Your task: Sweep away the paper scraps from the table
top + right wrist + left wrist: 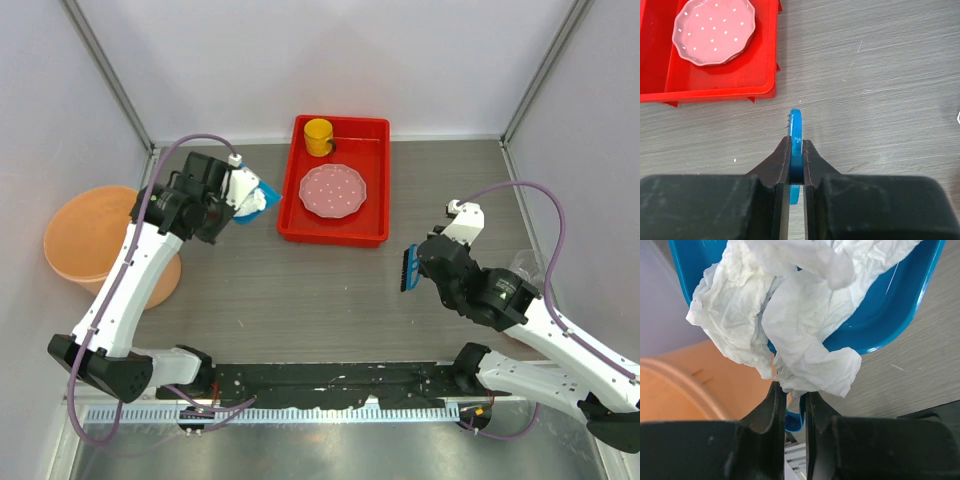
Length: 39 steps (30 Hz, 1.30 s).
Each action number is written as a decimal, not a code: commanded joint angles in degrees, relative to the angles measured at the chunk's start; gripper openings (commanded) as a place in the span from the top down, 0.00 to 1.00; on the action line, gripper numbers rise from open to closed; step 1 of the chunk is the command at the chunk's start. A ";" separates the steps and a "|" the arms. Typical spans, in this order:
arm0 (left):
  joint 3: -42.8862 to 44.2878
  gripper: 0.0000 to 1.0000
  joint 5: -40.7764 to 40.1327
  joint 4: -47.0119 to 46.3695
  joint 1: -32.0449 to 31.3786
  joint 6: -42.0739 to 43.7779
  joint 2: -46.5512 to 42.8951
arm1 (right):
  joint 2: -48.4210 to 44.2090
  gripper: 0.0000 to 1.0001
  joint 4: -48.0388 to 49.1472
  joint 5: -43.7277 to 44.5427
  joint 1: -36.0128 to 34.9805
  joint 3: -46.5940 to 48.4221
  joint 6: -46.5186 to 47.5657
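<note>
Between the fingers of the left claw [790,390], which are closed to a narrow gap, sits the handle of a blue plastic dustpan [890,315]. The crumpled white paper scraps [790,315] lie piled in this pan, directly ahead of the fingertips. One wad hangs over the pan's rear lip and reaches down to the fingers. To the left of this claw stands a round orange plastic tub [685,390]. To the right, below the pan, lies the dark grey wood-grain table [920,370].

The right claw [796,142] is likewise closed to a narrow gap. It clamps a thin blue plastic brush [796,125], held edge-on above the table; the top view shows the bristles facing left. Ahead and to the left of this claw rests a red rectangular plastic tray [765,60]. The tray carries a pink dotted scalloped plate [714,32] and, at its far end, a yellow cup [319,135].
</note>
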State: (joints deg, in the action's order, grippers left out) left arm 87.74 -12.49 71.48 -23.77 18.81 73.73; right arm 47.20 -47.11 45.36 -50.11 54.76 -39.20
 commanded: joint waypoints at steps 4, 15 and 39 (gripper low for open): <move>8.67 1.00 -3.77 6.56 11.18 4.22 -1.84 | -1.67 0.99 3.60 2.54 -0.25 -1.85 4.04; 12.63 1.00 -2.52 4.72 41.68 16.16 -3.68 | 0.25 0.99 7.38 2.45 -0.25 -2.12 8.52; -31.40 1.00 -33.57 -76.48 50.49 87.95 -21.61 | 2.29 0.99 13.19 1.39 -0.25 -3.35 14.24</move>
State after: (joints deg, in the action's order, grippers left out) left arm 58.54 -43.64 13.98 26.39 92.42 53.36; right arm 50.50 -36.47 45.50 -50.11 51.51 -25.58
